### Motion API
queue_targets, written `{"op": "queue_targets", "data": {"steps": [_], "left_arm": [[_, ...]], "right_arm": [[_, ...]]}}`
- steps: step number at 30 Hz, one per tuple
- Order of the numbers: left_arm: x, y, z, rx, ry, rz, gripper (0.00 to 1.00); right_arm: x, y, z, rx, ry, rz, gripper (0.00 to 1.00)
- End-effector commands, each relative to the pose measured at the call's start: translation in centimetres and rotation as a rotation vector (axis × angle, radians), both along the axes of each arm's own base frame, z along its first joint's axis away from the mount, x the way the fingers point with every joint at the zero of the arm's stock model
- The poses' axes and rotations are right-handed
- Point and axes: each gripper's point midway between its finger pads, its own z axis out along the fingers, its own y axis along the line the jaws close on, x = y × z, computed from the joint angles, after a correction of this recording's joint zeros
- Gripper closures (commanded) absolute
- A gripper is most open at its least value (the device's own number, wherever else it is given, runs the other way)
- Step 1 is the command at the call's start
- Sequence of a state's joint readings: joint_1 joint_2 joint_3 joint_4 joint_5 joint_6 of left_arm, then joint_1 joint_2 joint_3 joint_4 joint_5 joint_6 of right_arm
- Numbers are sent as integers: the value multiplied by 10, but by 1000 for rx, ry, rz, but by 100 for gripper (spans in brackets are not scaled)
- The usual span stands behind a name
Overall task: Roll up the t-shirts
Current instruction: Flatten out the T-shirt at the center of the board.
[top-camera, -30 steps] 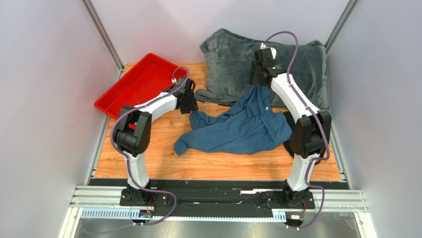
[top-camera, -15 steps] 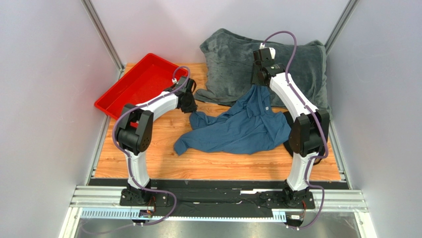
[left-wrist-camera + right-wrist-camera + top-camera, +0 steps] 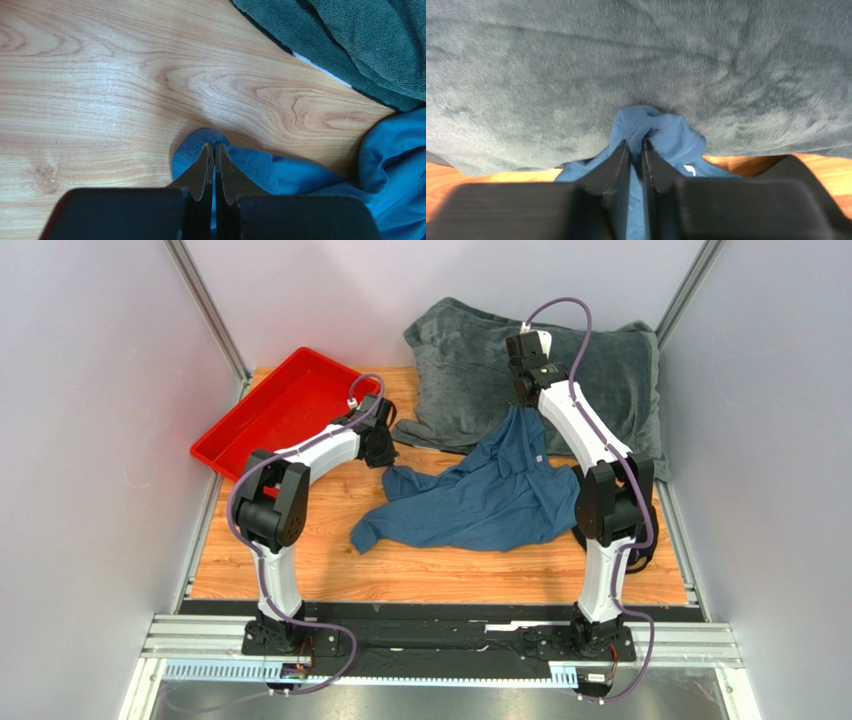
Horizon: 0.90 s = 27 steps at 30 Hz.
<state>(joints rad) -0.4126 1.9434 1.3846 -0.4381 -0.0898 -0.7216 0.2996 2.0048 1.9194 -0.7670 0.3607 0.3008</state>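
Observation:
The teal-blue t-shirt (image 3: 480, 498) lies crumpled in the middle of the wooden table, one part drawn up toward the back. My left gripper (image 3: 214, 146) is shut on the shirt's left corner (image 3: 192, 150), low over the wood; from above it sits at the cloth's back-left tip (image 3: 383, 448). My right gripper (image 3: 636, 142) is shut on a bunched fold of the t-shirt (image 3: 661, 131), held over the grey blanket (image 3: 636, 60). From above, the right gripper (image 3: 521, 400) holds the cloth stretched up from the table.
A large grey plush blanket (image 3: 470, 360) covers the back of the table, its edge near my left gripper (image 3: 350, 45). A red tray (image 3: 285, 405) sits at the back left. Grey walls close both sides. Bare wood (image 3: 330, 565) lies in front.
Both grippers have closed on the t-shirt. The right arm has shifted slightly toward the back, pulling its fold further over the blanket. The left arm has barely moved.

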Motion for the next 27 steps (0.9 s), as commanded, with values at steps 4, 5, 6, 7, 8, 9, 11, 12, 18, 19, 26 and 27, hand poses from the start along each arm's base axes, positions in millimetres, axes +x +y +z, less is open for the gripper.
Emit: {"op": "queue_targets", "data": {"steps": [4,5,6,7,8,9,11,12,18,19,26,27], "left_arm": [[9,5,34,27,-82,5,100],[7,9,43,38,-99,16,100],[6,12,48,47,-109,21,100],[5,15,53,58,-116,27,100],[2,22,65,79,-136,41,100],[1,27,72,92,-148,48,100],[-6,40,93,123,-188,75,100],[-8,44,101,134,-207,79,100],[-38,84,180,194,-368,149,100],[-47,93,202,192,-418,169,100],[-108,134,294,179,-620,215,100],[-115,138,304,173,-642,220,100]], "right_arm": [[8,-10,37,-22,-86,-37,100],[4,-11,49,-13,-103,-39,100],[1,-13,55,-7,-113,-43,100],[-2,-14,61,-5,-122,-45,100],[-9,-15,76,5,-144,-48,100],[-14,-17,85,12,-157,-52,100],[-23,-20,99,19,-173,-56,100],[-33,-23,118,38,-209,-60,100],[-83,-32,187,123,-335,-59,100],[-91,-32,195,137,-351,-56,100],[-163,-44,266,250,-508,-25,100],[-171,-42,274,275,-526,-6,100]]}}
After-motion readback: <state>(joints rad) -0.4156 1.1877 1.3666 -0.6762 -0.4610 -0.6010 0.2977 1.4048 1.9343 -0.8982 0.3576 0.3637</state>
